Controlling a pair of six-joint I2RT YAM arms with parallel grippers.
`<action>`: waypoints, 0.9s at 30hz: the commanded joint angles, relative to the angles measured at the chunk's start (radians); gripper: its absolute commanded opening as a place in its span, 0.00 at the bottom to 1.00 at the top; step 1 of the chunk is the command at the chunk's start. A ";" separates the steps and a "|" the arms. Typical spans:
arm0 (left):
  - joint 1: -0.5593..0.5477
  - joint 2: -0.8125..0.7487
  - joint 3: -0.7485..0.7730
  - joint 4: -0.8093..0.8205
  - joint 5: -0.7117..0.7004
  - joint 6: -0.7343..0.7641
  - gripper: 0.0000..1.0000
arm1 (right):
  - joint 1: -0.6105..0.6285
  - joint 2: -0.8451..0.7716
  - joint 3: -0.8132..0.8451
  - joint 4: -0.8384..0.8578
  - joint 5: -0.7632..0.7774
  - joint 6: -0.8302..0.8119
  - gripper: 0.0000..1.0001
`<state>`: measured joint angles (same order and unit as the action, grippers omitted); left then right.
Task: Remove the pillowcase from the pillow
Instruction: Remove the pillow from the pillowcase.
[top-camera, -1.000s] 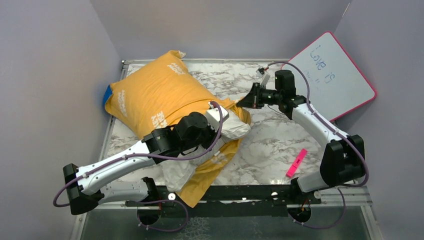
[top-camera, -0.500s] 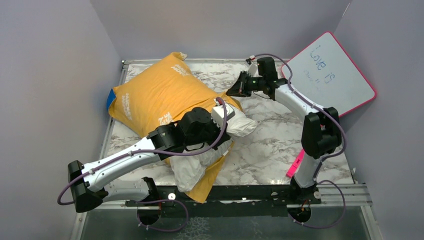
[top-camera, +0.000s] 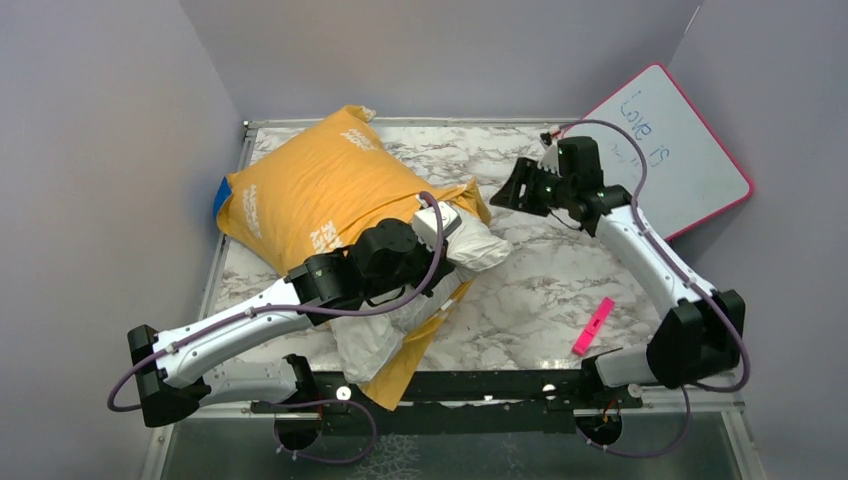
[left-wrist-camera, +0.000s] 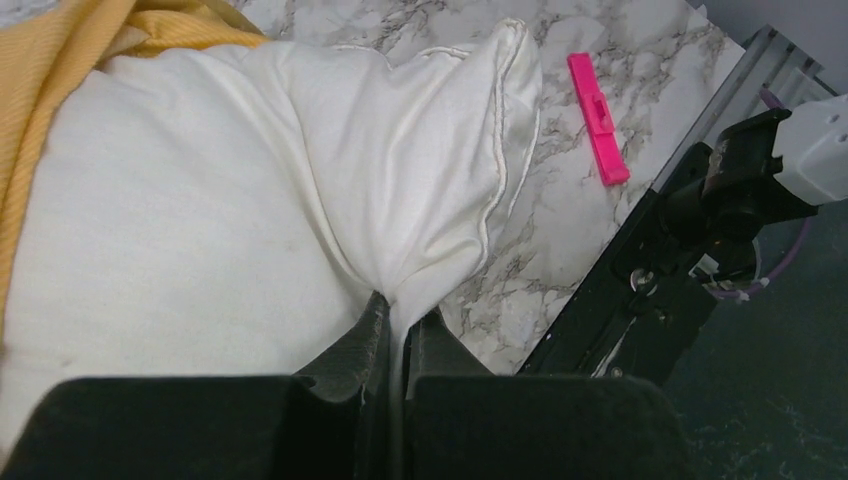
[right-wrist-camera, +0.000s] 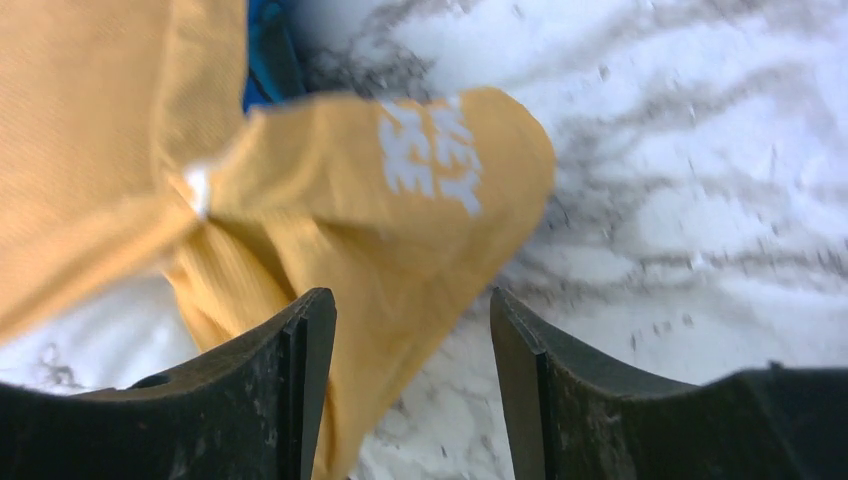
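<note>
The orange-yellow pillowcase (top-camera: 310, 180) with white lettering lies at the back left, still covering most of the pillow. The white pillow (top-camera: 478, 246) sticks out of its open end toward the middle of the table. My left gripper (left-wrist-camera: 400, 315) is shut on a pinched fold of the pillow (left-wrist-camera: 200, 200) near its corner. My right gripper (top-camera: 505, 190) hangs open just right of the pillowcase's open edge. In the right wrist view a loose flap of the pillowcase (right-wrist-camera: 380, 190) lies below and between the open fingers (right-wrist-camera: 305, 350), apart from the right-hand one.
A pink-edged whiteboard (top-camera: 670, 150) leans at the back right. A pink plastic bar lies on the marble table (top-camera: 560, 270) near the right arm's base. A black rail (top-camera: 480, 385) runs along the front edge. Grey walls close in both sides.
My right gripper has opened, let go of the pillowcase's edge and drawn back to the right. The flap has dropped. The left gripper keeps its hold on the pillow.
</note>
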<state>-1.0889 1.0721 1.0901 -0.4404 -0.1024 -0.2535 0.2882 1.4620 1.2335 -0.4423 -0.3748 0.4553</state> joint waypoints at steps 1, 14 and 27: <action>-0.003 -0.003 0.111 0.138 -0.077 -0.006 0.00 | 0.002 -0.158 -0.218 -0.004 0.067 0.100 0.63; 0.001 0.001 0.124 0.162 -0.094 -0.007 0.00 | 0.003 -0.396 -0.728 0.450 -0.381 0.398 0.72; 0.029 0.047 0.164 0.174 -0.010 -0.070 0.00 | 0.029 -0.333 -0.766 0.699 -0.522 0.486 0.72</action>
<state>-1.0664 1.1339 1.1671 -0.4347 -0.1417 -0.2714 0.3027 1.1027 0.4679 0.1192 -0.8635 0.8829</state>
